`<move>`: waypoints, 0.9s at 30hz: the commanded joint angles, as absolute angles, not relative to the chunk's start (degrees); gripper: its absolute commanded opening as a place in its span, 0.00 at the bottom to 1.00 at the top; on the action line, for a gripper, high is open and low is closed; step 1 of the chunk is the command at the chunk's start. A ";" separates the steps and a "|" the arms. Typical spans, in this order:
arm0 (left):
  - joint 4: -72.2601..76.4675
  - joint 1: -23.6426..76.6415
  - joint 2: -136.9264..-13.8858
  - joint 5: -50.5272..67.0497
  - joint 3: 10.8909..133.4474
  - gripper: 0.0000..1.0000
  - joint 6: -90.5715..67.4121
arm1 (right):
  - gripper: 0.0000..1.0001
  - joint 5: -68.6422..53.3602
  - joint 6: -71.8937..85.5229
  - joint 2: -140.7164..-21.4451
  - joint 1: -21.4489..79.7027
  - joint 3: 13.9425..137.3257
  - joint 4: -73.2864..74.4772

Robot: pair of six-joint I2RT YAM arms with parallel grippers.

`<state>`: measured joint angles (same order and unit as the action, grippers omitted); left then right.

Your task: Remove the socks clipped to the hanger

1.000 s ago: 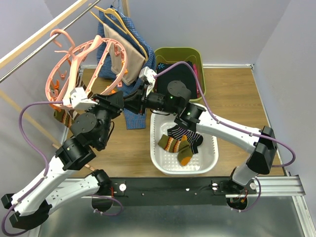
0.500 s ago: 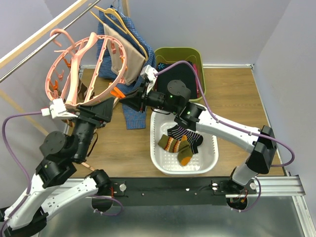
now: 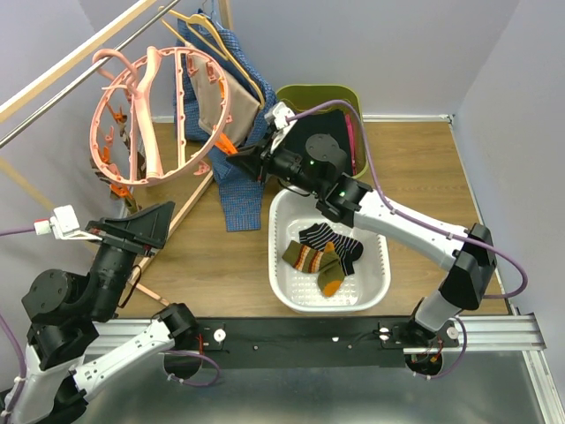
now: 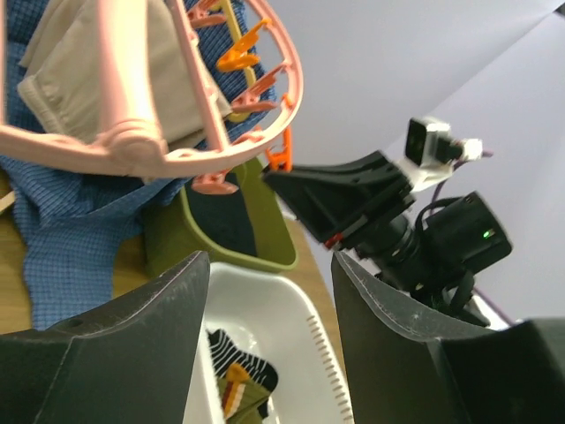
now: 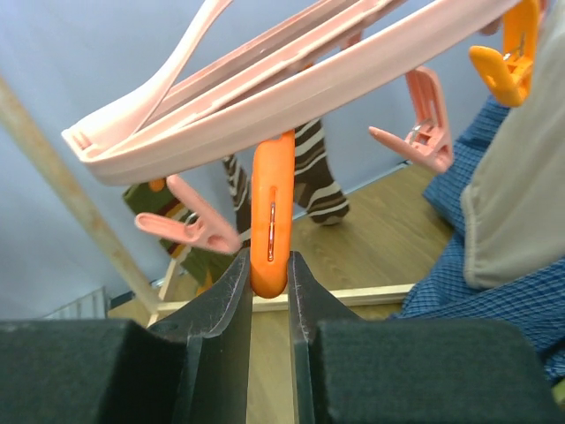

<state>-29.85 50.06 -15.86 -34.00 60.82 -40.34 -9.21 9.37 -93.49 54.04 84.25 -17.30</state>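
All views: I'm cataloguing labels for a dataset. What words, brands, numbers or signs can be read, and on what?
None: no readable text, number or sign shows on the hanger, orange clip, socks, basket or bin.

Socks (image 3: 322, 252) in basket (image 3: 327, 306), hanger (image 3: 146, 110) behind, left

Salmon pink for the hanger (image 3: 144, 106), bright orange for one clip (image 5: 270, 221). Stripes on the socks (image 3: 325, 252): black and white, brown and orange, olive with orange, inside a white basket (image 3: 281, 284). Blue checks on the shirt (image 3: 240, 203), beige on the cloth (image 3: 205, 93) beside it, olive green on the bin (image 3: 305, 90).
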 commanded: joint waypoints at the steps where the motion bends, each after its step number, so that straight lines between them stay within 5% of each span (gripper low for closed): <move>1: -39.72 50.19 -16.26 -35.67 64.16 0.66 -39.38 | 0.01 -5.45 8.26 -95.10 52.04 88.77 -16.70; 12: -52.82 50.19 -18.37 -46.23 65.83 0.60 -42.19 | 0.01 -10.10 9.32 -96.94 45.79 92.11 -15.73; 27: -51.50 50.19 -30.67 -55.37 62.75 0.66 -45.26 | 0.01 -15.99 9.23 -97.03 44.03 92.37 -15.38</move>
<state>-51.09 50.11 -28.12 -51.81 63.18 -41.89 -13.91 9.39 -96.86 44.51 91.22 -15.73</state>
